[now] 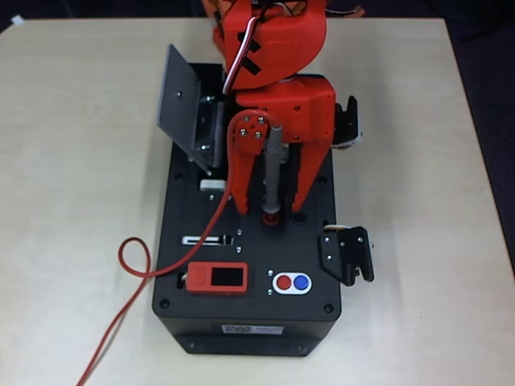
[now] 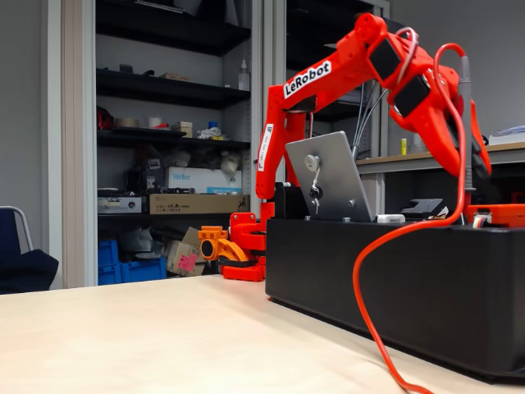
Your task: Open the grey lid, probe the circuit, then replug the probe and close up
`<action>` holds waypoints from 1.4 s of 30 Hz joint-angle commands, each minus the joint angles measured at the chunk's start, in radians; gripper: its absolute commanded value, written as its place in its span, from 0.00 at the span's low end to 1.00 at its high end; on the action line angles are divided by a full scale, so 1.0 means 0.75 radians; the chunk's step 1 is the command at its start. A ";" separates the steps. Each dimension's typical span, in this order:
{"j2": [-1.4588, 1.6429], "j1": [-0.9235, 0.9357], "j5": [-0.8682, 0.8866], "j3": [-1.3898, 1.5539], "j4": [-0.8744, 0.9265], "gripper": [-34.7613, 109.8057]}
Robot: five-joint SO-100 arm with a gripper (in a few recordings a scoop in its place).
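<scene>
lid: the grey lid (image 1: 183,104) is standing open, swung up on its hinge at the box's far-left corner in the overhead view; knob is showing on its face in the fixed view (image 2: 328,176). Opening step is looking done.

circuit: the circuit recess is sitting just beside the raised lid; the bit of metal showing there (image 1: 211,129) is mostly hidden by lid and arm, so can't confirm board detail.

probe: the probe (image 1: 274,165) is standing near-upright between the tool's fingers, tip down at a red-ringed socket (image 1: 272,215) on the black box (image 1: 245,322). Can't tell whether the tip is seated or just touching the rim.

wire: the red wire (image 1: 133,261) is running from the probe's top end, across the box top, looping on the table (image 1: 72,201) and leaving at the bottom edge. In the fixed view it is arcing down over the box front (image 2: 365,271).

tool: the tool (image 1: 269,205) is still fairly wide, closing around the probe's shaft.

progress: judging by position over the socket and away from the recess, probing is probably still to come and picking up the probe is underway.

left: grip probe, lift it from the socket, probe the circuit, replug, then push lid down flat.

risk: the wire loop is lying free; it could be snagging the arm on the way to the lid.

other: orange-red display module (image 1: 217,278) and red/blue buttons (image 1: 291,282) are sitting untouched at the near end.
</scene>
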 commanded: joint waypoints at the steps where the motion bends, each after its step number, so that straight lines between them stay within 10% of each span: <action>1: 0.004 -0.008 0.037 -0.067 0.002 0.35; 42: -0.027 0.029 -0.082 -0.364 0.323 0.24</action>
